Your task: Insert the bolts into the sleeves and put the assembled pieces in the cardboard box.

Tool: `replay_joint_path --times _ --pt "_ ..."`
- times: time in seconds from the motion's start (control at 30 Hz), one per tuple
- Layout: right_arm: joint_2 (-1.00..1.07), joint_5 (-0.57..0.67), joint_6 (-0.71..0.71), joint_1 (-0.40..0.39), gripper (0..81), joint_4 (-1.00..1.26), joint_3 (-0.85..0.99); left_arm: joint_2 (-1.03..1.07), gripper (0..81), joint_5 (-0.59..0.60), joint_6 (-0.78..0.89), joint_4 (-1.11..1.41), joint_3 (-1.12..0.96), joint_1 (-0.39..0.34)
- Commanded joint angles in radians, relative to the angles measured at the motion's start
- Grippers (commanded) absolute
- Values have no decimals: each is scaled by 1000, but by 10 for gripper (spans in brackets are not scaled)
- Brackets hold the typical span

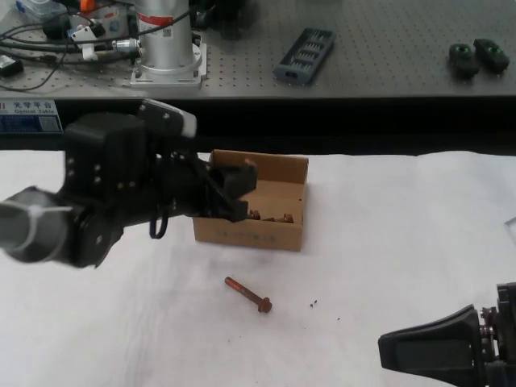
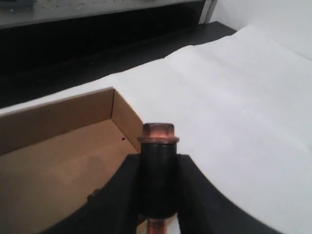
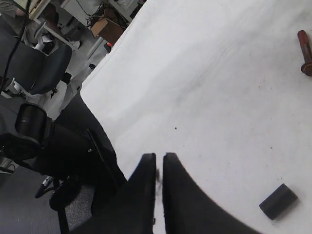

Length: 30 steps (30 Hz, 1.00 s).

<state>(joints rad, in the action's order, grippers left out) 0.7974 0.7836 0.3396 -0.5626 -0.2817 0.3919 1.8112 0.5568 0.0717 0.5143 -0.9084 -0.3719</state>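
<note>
Left claw (image 1: 235,187) is hanging over the nine o'clock end of the cardboard box (image 1: 250,235) in the high view, where coppery pieces (image 1: 270,216) are lying inside. A loose bolt (image 1: 247,293) is lying on the white cloth (image 1: 387,234) at six o'clock from the box, well apart from the right claw (image 1: 385,351) at five o'clock. From the left wrist, the left claw (image 2: 157,168) is clamping a black sleeve (image 2: 157,180) with a copper bolt (image 2: 158,132) running through it, over a corner of the box (image 2: 58,119). From the right wrist, the right claw (image 3: 159,163) is pressing its fingers almost together on nothing, while the loose bolt (image 3: 305,48) and a spare sleeve (image 3: 278,201) are lying on the cloth, apart from each other.
</note>
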Motion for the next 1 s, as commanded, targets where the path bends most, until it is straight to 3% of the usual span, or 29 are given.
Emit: replay_joint_path --times 0.0,0.4,0.63,0.7,0.83,0.87,0.97 --pt "-7 -1 4 1 52 6 -6 104 45 -1 -81 -110 -146 8" --pt "-7 -1 16 1 52 0 -7 213 45 -6 -122 -207 -326 50" --pt "-7 -5 16 1 52 3 -7 224 57 -12 -292 -370 -358 69" --pt "-7 -5 16 1 52 3 -7 223 129 -12 -375 -404 -357 69" --pt "-7 -5 16 1 52 3 -7 223 435 -12 -417 -435 -357 69" --pt "-7 -5 16 1 52 3 -7 223 480 -14 -417 -437 -357 69" --pt "-7 -5 16 1 52 3 -7 223 431 -14 -415 -438 -357 69"
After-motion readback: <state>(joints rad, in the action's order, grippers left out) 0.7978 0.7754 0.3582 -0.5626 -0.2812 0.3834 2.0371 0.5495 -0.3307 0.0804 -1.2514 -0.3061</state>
